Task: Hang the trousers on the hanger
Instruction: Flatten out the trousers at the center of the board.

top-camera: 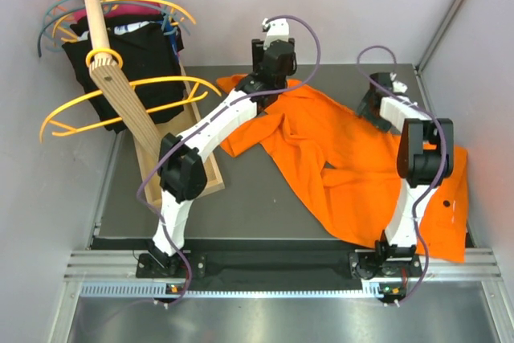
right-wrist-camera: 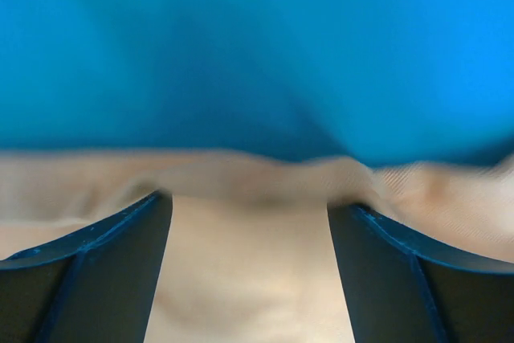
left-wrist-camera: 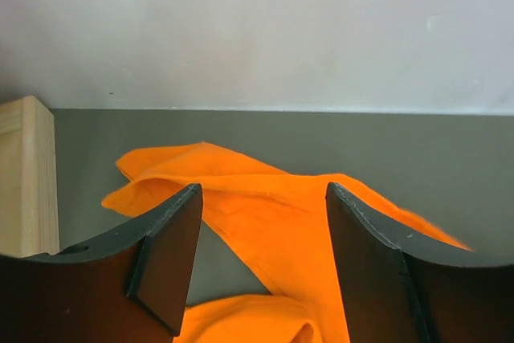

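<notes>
A: From above, where does everything lie?

B: The trousers (top-camera: 345, 174) sprawl flat across the table (top-camera: 241, 214), from a tip at the far middle down to the near right corner. The hanger (top-camera: 161, 79) hangs by its ring on the slanted wooden rack (top-camera: 96, 22) at the far left, well apart from the cloth, with black garments (top-camera: 136, 54) behind it. The left arm (top-camera: 209, 126) reaches toward the far left end of the trousers, and the right arm (top-camera: 414, 158) to their far right edge.

A: And the left wrist view?

B: The left gripper (left-wrist-camera: 263, 198) is raised high with its jaws part open. A fold of orange cloth lies between and beyond them, and nothing is pinched. The rack's wooden base shows at the left.

A: The right wrist view?

B: The colours are off there: the backdrop reads blue and the cloth pale tan. The right gripper (right-wrist-camera: 249, 202) has its jaws wide, just over a ridge of fabric and not clamped on it.

A: So which step is this?

B: I judge it the first grasp, with only the right gripper down at the cloth. Next, each must shut on a firm fold rather than one loose layer. Then they lift together and carry the trousers left to drape over the hanger's lower bar without knocking the rack.

A: Any writing?

B: None that I can read in any view.
</notes>
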Robot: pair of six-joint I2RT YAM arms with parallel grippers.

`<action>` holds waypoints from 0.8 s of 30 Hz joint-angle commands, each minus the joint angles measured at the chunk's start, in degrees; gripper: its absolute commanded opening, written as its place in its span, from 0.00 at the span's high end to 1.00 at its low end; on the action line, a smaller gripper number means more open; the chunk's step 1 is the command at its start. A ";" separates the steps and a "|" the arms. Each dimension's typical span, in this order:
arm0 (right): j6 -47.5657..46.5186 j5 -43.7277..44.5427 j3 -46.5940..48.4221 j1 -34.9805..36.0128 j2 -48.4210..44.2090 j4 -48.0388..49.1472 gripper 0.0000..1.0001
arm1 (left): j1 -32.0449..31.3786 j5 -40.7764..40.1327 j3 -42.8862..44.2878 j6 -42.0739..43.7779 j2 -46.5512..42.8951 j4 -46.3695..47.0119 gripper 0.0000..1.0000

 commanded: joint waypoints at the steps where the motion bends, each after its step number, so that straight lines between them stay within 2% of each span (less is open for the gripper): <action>1: -4.02 1.82 7.61 -4.85 2.65 3.81 0.21 | -0.18 2.92 -3.98 -1.88 -3.58 -1.28 0.32; 5: -10.60 0.59 16.40 -5.92 9.24 6.00 0.17 | 0.09 2.21 -6.45 -1.80 -2.80 -0.40 0.31; 8: -11.59 -1.51 17.92 -5.83 7.16 5.04 0.14 | 1.05 6.15 -7.16 -3.54 -1.13 0.83 0.26; 9: -11.15 -3.00 16.87 -5.65 5.23 5.04 0.13 | 2.27 12.43 -6.63 -4.16 -0.08 0.75 0.26; 11: -10.62 -3.02 11.43 -4.08 -1.86 5.65 0.10 | 4.21 17.13 -5.75 -7.06 0.89 -0.30 0.28; 12: -10.45 -2.49 9.49 -3.29 -4.43 6.27 0.09 | 4.83 19.94 -4.71 -8.20 1.94 -0.74 0.31; 13: -10.18 -2.75 5.73 -1.80 -6.72 6.53 0.09 | 5.36 20.57 -4.35 -10.04 2.47 -1.09 0.39; 15: -9.04 -5.89 2.54 -1.35 -12.00 6.62 0.09 | 5.97 17.01 -2.69 -11.55 4.66 -1.80 0.44; 16: -8.78 -7.14 0.09 1.09 -13.32 6.45 0.09 | 5.98 14.89 -1.80 -12.16 5.46 -2.67 0.45; 19: -7.29 -9.51 -3.95 2.34 -16.58 5.66 0.09 | 6.41 9.96 0.05 -12.52 7.83 -5.14 0.46; 24: -5.79 -15.85 -6.43 3.39 -17.73 5.13 0.09 | 9.49 13.98 -0.04 -15.94 10.73 -4.26 0.52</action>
